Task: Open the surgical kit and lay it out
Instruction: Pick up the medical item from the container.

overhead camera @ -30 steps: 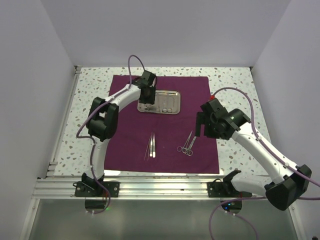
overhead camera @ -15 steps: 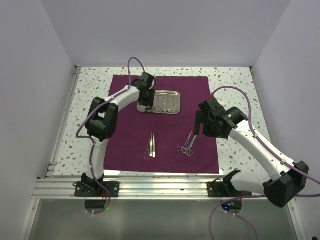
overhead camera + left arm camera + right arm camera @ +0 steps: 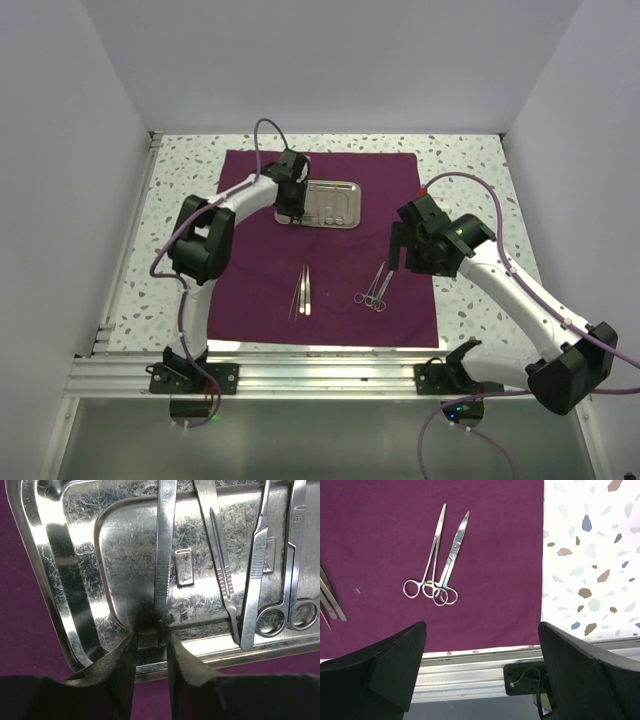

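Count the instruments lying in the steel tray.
4: a ridged handle straddled by the left claw, a slim tool beside it, a flat handle next, scissors rightmost. The view crops the tray, so more may be hidden.

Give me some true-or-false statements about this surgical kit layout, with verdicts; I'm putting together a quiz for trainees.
1. The steel tray rests on the maroon cloth. True.
2. The right gripper holds the scissors. False: it is open and empty, and the scissors lie on the cloth.
3. The left gripper straddles the end of a slim handle in the tray. True.
4. The tray is empty. False: several instruments lie in it.
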